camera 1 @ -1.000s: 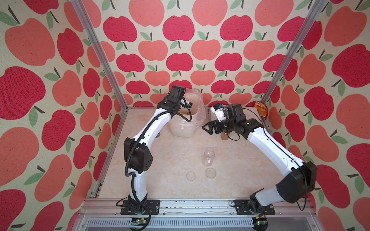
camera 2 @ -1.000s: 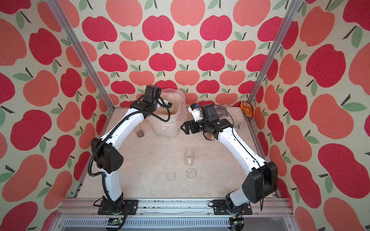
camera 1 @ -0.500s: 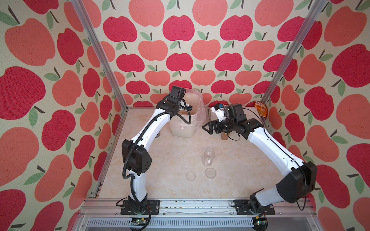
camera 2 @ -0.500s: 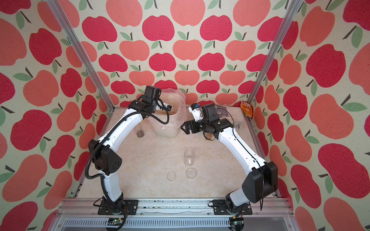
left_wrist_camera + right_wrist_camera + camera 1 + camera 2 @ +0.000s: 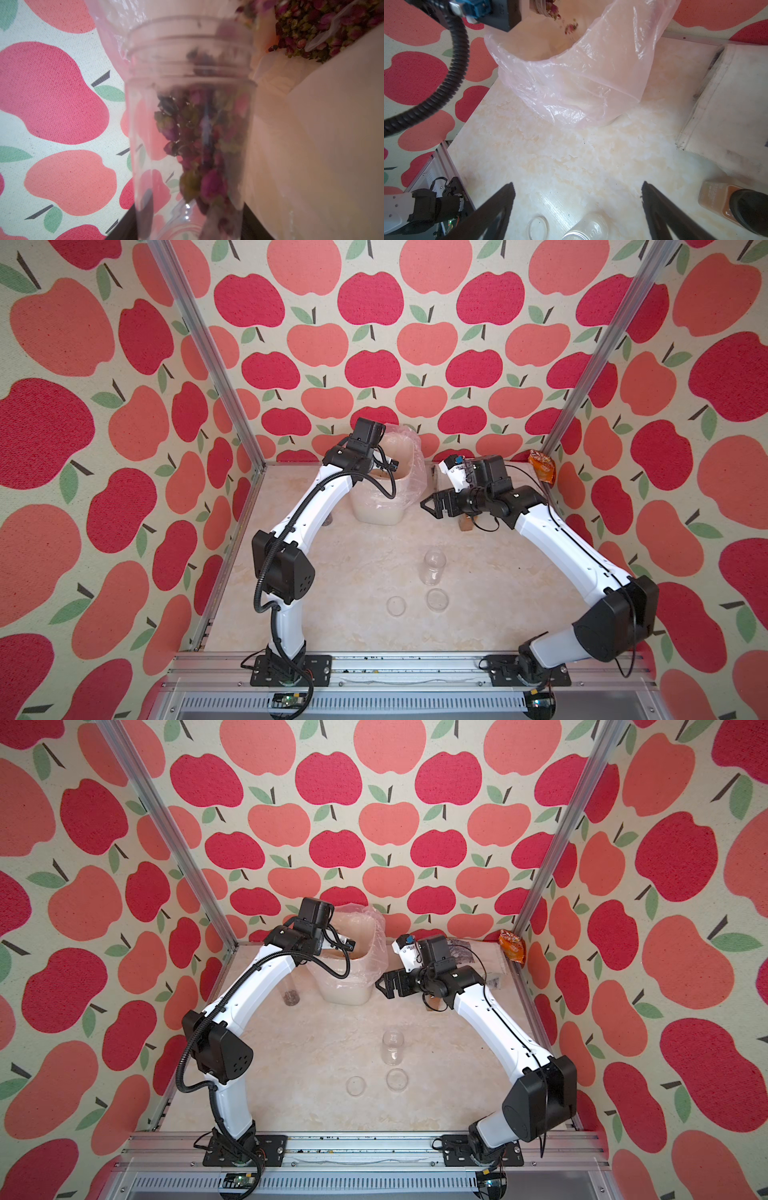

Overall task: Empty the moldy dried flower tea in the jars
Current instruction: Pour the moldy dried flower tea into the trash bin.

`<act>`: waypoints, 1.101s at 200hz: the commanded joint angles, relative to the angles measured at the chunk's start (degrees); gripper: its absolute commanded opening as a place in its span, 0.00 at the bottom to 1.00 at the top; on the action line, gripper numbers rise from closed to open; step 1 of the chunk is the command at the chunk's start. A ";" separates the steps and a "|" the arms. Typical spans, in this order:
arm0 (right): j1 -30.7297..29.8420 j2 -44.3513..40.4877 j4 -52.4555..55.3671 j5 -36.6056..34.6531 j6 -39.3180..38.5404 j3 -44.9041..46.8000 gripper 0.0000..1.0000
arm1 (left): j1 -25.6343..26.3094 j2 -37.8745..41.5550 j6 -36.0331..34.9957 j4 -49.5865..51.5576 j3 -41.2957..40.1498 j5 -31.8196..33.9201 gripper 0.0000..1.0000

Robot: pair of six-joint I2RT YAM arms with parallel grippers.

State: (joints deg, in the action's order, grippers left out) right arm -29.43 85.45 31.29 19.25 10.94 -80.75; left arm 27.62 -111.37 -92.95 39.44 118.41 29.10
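My left gripper [image 5: 388,466] is shut on a clear jar [image 5: 189,128], tipped over the lined white bin [image 5: 376,512]. Dried flower tea [image 5: 199,149], dark pink and green buds, slides toward the jar's mouth, and bits fall into the bin [image 5: 571,26]. More tea [image 5: 311,27] lies inside the bin. My right gripper [image 5: 430,504] hangs open and holds nothing just right of the bin, its fingers [image 5: 500,207] wide apart. An empty jar [image 5: 434,568] stands mid-table with two clear lids [image 5: 396,605] [image 5: 437,599] in front of it. Another jar [image 5: 291,992] with dark tea stands left of the bin.
An amber jar with a black cap [image 5: 726,199] stands under my right forearm. A white packet [image 5: 726,104] lies right of the bin. An orange packet [image 5: 542,466] sits in the back right corner. The bin's plastic liner [image 5: 591,83] drapes outward.
My left arm has shifted slightly while staying at the bin with the jar. The right arm has not moved.
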 commanded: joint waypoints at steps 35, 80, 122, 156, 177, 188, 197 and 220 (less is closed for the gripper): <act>0.68 -0.20 -0.44 1.41 0.92 -0.23 0.99 | -0.37 1.36 2.01 -0.31 1.68 -1.95 0.00; 0.78 -0.23 -0.44 1.42 1.14 -0.21 0.99 | 0.53 1.42 1.49 -1.96 0.90 -1.97 0.00; 0.87 -0.43 -0.87 1.67 1.28 -0.20 0.99 | -0.03 1.63 1.04 -1.66 0.84 -1.55 0.00; 0.96 -0.89 -2.72 2.86 1.35 0.12 0.99 | -0.02 1.64 0.15 -3.88 -0.91 -1.82 0.00; 0.95 -1.92 -4.91 3.56 1.61 1.13 0.99 | -0.54 1.38 0.39 -3.49 -1.23 -2.83 0.00; 0.95 -2.46 -5.76 3.74 1.46 1.69 0.99 | -0.51 0.95 -0.60 -2.54 -1.69 -2.99 0.00; 0.95 -3.06 -6.63 3.78 1.19 2.27 0.99 | -0.33 0.61 -0.58 -2.09 -1.94 -3.48 0.00; 0.95 -4.77 -8.63 3.58 0.91 3.77 0.99 | -0.13 -0.78 -0.48 -1.16 -1.12 -3.09 0.00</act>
State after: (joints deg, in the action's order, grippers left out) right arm -28.73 83.85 26.11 21.71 11.62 -78.52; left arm 27.49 -111.37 -92.73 37.19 116.97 26.35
